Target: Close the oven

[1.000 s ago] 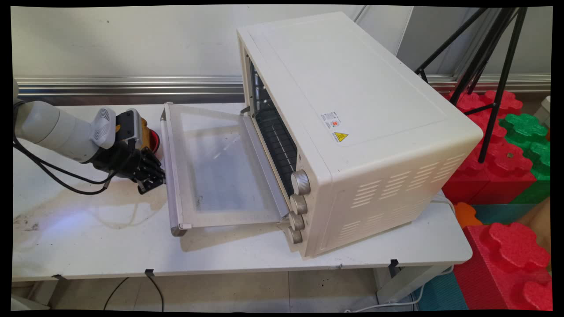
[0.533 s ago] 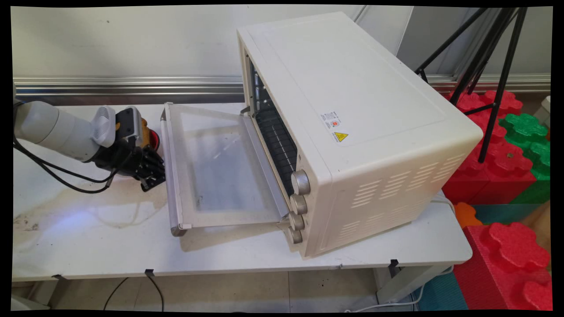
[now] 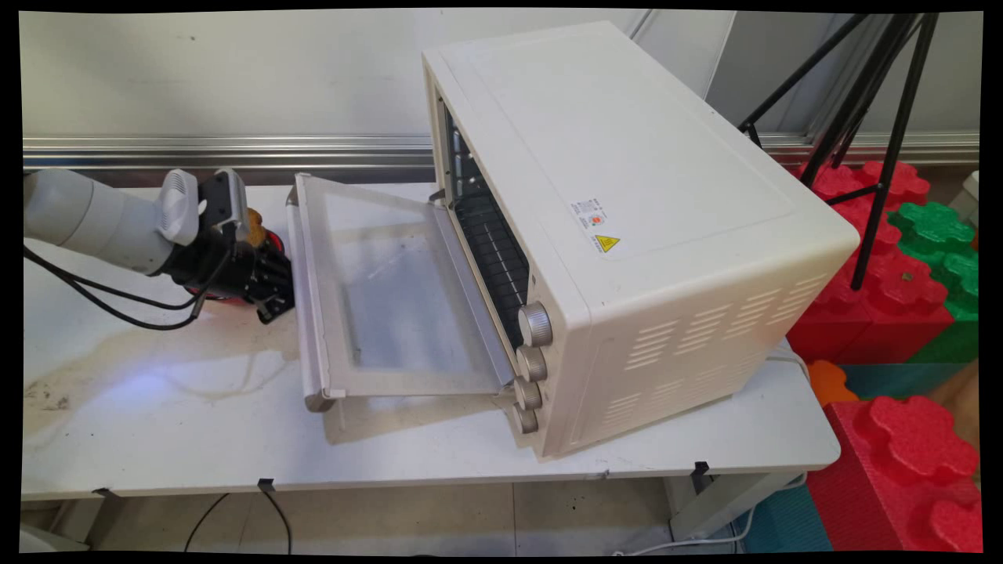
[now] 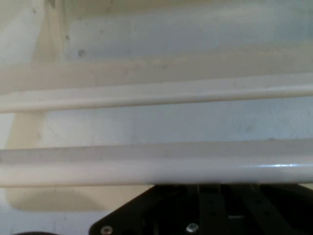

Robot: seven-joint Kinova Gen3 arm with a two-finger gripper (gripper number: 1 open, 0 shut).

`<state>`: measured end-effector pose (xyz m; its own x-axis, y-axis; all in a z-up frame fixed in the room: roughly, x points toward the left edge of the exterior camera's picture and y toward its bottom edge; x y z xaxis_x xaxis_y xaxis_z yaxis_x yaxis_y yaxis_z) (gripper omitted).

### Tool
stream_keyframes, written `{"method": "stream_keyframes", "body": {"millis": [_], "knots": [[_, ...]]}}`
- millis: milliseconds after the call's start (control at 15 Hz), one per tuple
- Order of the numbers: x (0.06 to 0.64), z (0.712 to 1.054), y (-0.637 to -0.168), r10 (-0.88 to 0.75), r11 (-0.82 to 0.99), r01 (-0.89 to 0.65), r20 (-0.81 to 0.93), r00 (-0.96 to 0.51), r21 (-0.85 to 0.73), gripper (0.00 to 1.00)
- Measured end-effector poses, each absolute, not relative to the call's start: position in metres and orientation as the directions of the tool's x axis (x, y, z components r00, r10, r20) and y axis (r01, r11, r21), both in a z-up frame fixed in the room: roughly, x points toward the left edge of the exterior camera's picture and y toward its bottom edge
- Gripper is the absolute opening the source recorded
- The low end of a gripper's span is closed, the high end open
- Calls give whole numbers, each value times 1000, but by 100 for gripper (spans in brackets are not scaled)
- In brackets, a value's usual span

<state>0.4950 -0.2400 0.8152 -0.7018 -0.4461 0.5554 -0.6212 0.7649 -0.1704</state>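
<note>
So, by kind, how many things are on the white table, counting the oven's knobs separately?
Cream metal toaster oven: 1
Round silver knobs on its front: 4
Red bowl behind the arm: 1
Slice of bread in it: 1
Total: 7

Arm: the white arm (image 3: 94, 219) reaches in low from 9 o'clock in the main view, lying almost level and pointing toward 3 o'clock.
Wrist: a white collar (image 3: 179, 207) joins the arm to the black hand.
Cables: black cables (image 3: 102, 301) sag in a loop beneath the forearm.
Gripper: the black gripper (image 3: 274, 301) points toward 4 o'clock; only its linkage shows in the hand view.
</note>
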Motion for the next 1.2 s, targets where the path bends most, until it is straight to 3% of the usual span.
{"method": "stream_keyframes", "body": {"millis": [1200], "knots": [[483, 906, -246, -289, 754, -624, 750, -595, -205, 0]]}}
